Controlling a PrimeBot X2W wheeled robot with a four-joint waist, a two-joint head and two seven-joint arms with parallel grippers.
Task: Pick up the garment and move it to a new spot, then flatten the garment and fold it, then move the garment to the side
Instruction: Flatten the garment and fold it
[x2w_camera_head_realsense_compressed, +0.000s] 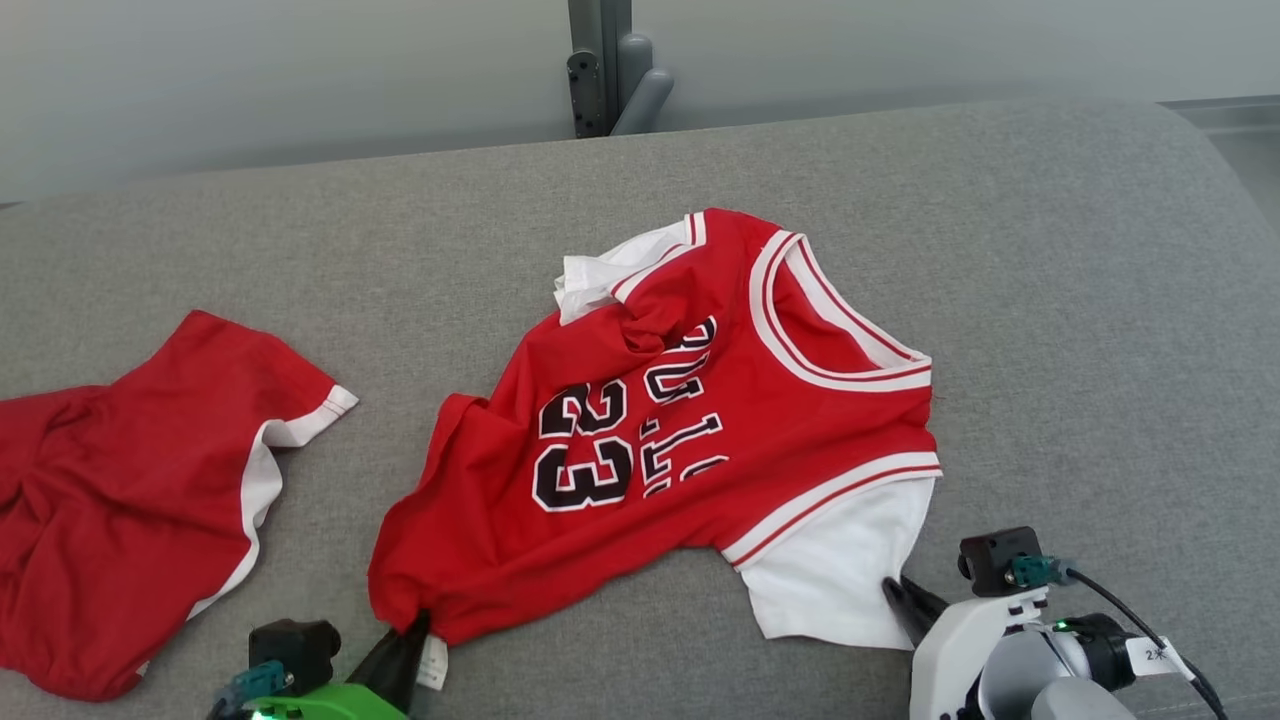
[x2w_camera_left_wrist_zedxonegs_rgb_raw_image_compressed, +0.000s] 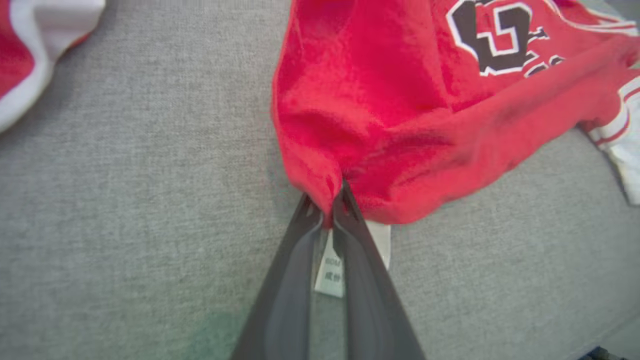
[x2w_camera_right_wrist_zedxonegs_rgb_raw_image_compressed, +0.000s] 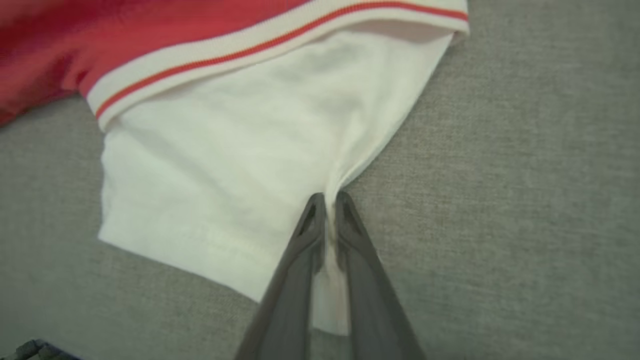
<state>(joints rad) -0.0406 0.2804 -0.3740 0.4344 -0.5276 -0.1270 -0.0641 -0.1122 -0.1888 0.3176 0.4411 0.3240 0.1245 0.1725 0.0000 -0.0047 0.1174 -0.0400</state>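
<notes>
So the red basketball jersey (x2w_camera_head_realsense_compressed: 700, 440), the one with the black 23, striped white trim and white sleeves, lies crumpled but roughly spread out in the middle of the grey woven-fabric cushion (x2w_camera_head_realsense_compressed: 1050, 300), neck opening toward the far right and hem toward the near left. The left arm comes in low from the bottom-left edge of the head view, green at the wrist, fingers pointing up and away. The left gripper (x2w_camera_head_realsense_compressed: 412, 628) is pinched closed on the near-left bottom corner of the jersey, red cloth bunched up at the tips. In the left wrist view a small white care label (x2w_camera_left_wrist_zedxonegs_rgb_raw_image_compressed: 330, 272) hangs down between the two dark fingers (x2w_camera_left_wrist_zedxonegs_rgb_raw_image_compressed: 295, 280). The right arm, with a white forearm, comes in from the bottom right, with the right gripper (x2w_camera_head_realsense_compressed: 893, 592) at the near edge of the white sleeve (x2w_camera_head_realsense_compressed: 840, 570). The right wrist view shows its tips nearly together, with a fold of that sleeve squeezed between them and puckering at the pinch. Off to the left, well apart from the jersey, a rumpled pair of red shorts with white edging (x2w_camera_head_realsense_compressed: 130, 480) lies on the same cushion. A grey metal post (x2w_camera_head_realsense_compressed: 600, 70) stands behind it.
</notes>
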